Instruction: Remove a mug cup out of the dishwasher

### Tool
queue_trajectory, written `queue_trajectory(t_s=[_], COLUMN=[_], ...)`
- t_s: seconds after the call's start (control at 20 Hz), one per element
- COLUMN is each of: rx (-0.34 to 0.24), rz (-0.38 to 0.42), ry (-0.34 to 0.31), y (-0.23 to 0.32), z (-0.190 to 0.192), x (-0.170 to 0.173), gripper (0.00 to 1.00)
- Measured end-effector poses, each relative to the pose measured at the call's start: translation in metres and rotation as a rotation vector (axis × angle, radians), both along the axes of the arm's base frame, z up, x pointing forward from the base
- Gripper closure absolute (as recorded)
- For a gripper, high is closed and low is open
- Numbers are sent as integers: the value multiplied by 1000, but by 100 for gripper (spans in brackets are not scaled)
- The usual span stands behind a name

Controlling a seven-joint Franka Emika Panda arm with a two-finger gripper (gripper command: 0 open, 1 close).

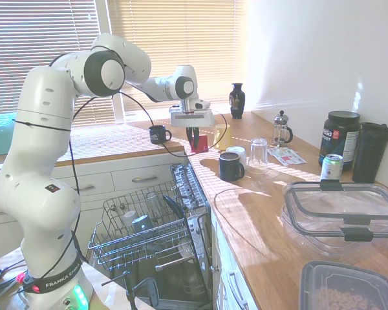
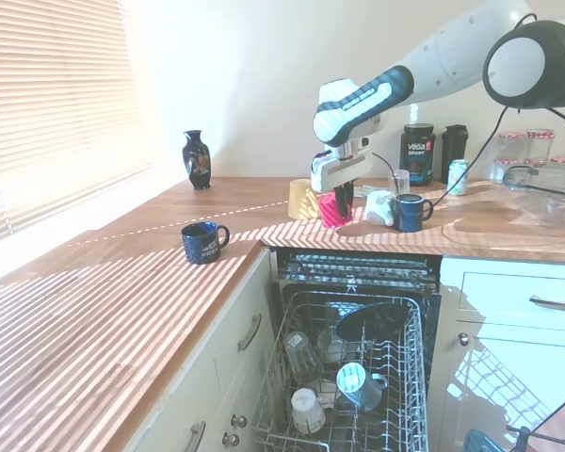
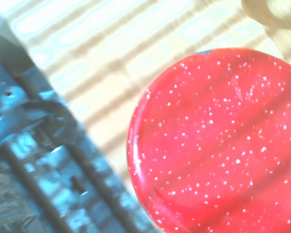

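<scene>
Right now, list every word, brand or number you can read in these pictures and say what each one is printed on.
"FRANKA EMIKA": on the band round the robot base, and again on the black forearm.
"Vega SPORT": on the dark tub on the counter.
Too blurred to read: the print on the navy mug, the drink can, and the leaflet on the counter.
The red mug shows no text.
</scene>
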State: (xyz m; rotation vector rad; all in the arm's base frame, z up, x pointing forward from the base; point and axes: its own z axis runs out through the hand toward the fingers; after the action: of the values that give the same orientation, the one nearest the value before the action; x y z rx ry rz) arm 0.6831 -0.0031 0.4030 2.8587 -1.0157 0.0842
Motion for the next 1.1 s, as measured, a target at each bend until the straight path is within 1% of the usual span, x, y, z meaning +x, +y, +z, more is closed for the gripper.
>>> queue_trajectory(t_s=[0.25,0.45,0.5,0.8,1.1], rx=[-11,-19,-21,-27,-27], rz=[-11,-11,-11,-12,-19], ry=[28,31,33,28,22], y=[-13,-21,-23,-23,-22], z=[-19,-27,-28,-32,-31], x=[12,19,22,31,32], gripper=[100,100,0,0,0])
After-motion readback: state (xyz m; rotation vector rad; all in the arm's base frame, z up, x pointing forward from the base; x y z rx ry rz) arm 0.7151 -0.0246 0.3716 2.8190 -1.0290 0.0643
